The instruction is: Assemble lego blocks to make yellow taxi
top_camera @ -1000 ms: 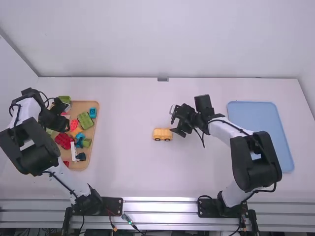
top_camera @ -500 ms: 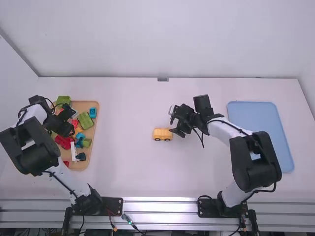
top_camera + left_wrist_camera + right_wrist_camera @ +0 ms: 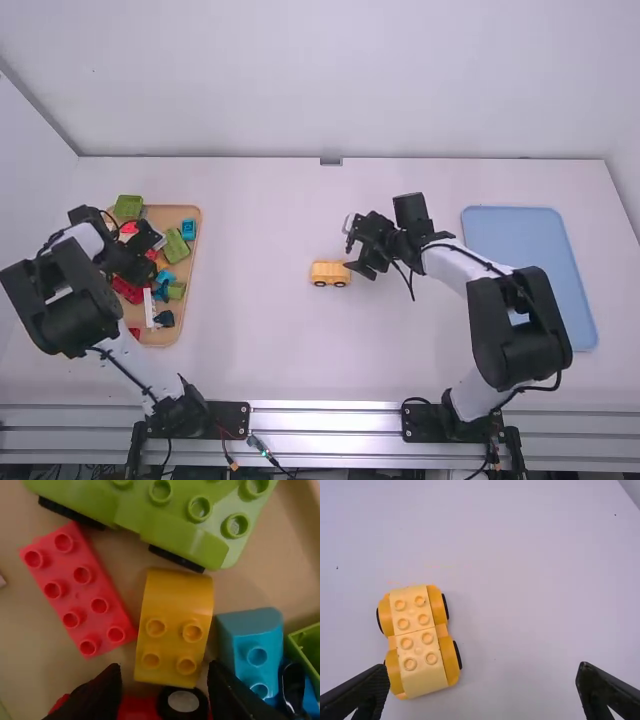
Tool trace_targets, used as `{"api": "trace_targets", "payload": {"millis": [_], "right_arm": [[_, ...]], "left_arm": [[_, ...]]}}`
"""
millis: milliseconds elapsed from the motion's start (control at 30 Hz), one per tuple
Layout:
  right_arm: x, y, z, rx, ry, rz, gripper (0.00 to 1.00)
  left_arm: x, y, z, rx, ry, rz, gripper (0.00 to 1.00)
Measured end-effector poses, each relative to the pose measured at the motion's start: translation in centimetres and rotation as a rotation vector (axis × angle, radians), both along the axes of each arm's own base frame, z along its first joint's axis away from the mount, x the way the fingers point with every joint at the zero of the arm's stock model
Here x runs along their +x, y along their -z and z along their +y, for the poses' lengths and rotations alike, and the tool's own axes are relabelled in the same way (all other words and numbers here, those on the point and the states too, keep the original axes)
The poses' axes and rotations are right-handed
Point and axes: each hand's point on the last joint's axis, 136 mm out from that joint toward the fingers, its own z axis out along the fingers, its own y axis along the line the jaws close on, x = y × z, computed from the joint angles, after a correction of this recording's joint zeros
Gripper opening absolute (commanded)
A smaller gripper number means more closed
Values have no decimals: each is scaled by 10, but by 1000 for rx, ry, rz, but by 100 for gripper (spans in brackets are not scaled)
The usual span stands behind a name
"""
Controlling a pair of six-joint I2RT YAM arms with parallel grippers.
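- The left tool (image 3: 150, 252) is over the far part of the brown tray (image 3: 187, 325), at the table's (image 3: 260, 340) left side; its fingers stand apart with nothing gripped.
- In the left wrist view, a yellow block (image 3: 175, 600) lies beyond the finger gap, between a red block (image 3: 80, 590) and a blue block (image 3: 255, 635).
- The green block (image 3: 150, 515) beside it is cut off by that view's edge.
- The red piece (image 3: 137, 707) with a black wheel (image 3: 182, 701) is partly hidden by the fingers and cut off.
- The right tool (image 3: 356, 246) is open and empty, near the table's middle.
- The yellow car (image 3: 330, 272) sits just left of it; from above, its wheels are mostly hidden.
- The right arm (image 3: 520, 315) covers part of the blue tray (image 3: 560, 290), on the right.
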Motion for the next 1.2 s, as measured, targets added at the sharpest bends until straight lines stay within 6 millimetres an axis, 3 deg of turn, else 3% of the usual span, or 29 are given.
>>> {"api": "trace_targets", "payload": {"millis": [200,433,567,867,1200], "right_arm": [[3,-2,1,16,25,7,99],[4,-3,1,27,45,24,99],[4,-3,1,29,48,28,99],[4,-3,1,29,48,29,99],[4,-3,1,29,49,29,99]], "left_arm": [[2,7,-3,-4,3,-25,45],[-4,15,-8,-15,6,-22,36],[-1,14,-10,-27,6,-36,36],[8,12,-7,-26,-13,-78,16],[3,3,-11,-81,-98,-26,14]]}}
